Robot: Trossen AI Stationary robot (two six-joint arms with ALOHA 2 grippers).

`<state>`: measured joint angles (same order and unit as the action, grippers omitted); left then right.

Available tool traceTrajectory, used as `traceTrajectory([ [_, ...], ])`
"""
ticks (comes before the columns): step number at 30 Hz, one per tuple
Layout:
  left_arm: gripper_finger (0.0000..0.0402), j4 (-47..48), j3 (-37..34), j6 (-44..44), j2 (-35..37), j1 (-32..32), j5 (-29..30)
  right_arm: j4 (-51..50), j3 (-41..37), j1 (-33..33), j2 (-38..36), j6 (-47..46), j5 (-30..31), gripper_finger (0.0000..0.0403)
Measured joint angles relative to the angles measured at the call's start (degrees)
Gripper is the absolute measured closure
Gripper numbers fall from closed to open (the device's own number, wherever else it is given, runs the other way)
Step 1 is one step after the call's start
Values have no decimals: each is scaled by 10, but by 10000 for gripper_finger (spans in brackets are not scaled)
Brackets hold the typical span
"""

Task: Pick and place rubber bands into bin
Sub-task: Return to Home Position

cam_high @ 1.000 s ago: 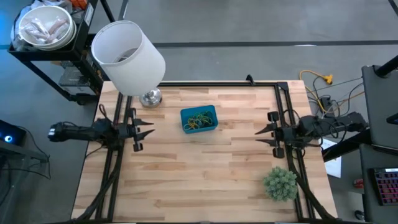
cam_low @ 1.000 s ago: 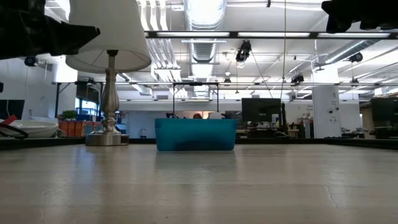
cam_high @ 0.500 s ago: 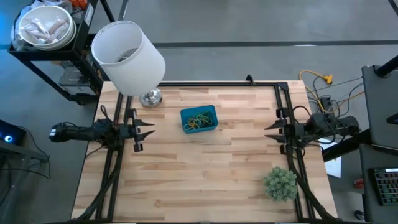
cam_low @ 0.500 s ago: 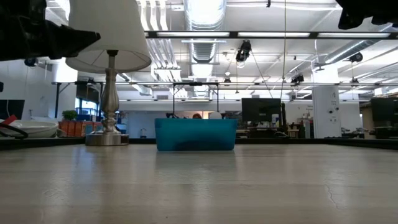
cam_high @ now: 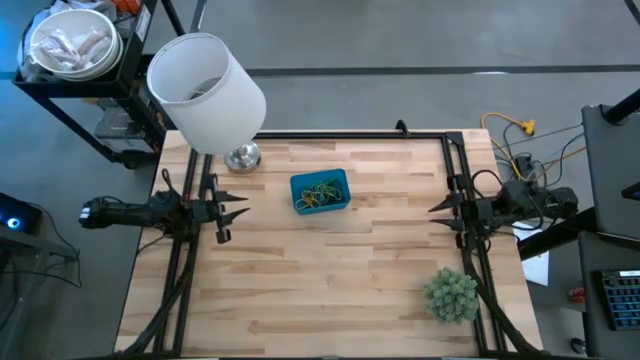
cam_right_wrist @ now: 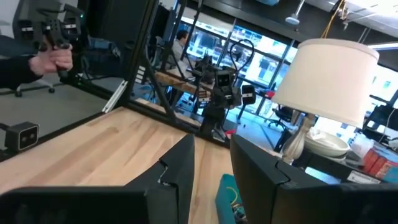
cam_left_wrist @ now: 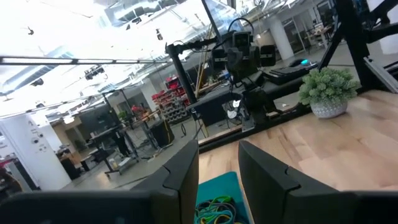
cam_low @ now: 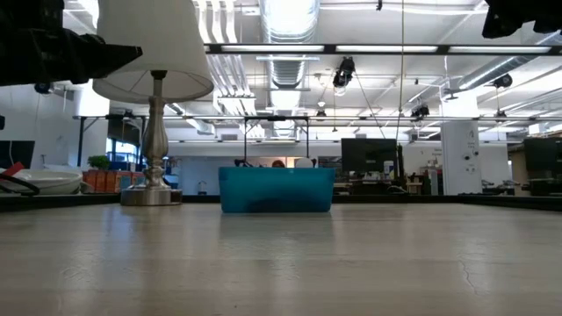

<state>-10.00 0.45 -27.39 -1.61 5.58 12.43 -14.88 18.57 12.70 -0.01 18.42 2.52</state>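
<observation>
The blue bin rests flat on the table's far middle, and the rubber bands lie inside it as a green, yellow and dark tangle. The low view shows only the bin's wall. My left gripper hovers open by the table's left edge, level with the bin and pointing at it. Its wrist view shows the bin and the bands between its fingers. My right gripper hovers open near the right edge, pointing toward the bin.
A lamp with a big white shade and metal base stands at the far left corner. A bushy green plant ball sits at the near right. A person's hand shows beyond the table. Bare wood lies between bin and near edge.
My right gripper has drawn back toward the table's right edge, away from the bin. The left arm, the bin and the bands have stayed put.
</observation>
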Motion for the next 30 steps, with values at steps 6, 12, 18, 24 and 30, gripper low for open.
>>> traceTrajectory([
  [6,304,0,1,0,0,0,0,4,-8,0,0,-6,0,305],
  [12,304,0,1,1,0,0,-1,81,-62,0,0,-21,3,305],
  [18,304,0,1,3,-1,0,-1,108,-90,-28,0,-28,1,305],
  [24,304,0,1,3,0,0,-1,107,-80,-108,0,-42,-93,305],
  [30,304,8,1,3,-1,0,0,106,-109,-156,4,-57,-141,305],
])
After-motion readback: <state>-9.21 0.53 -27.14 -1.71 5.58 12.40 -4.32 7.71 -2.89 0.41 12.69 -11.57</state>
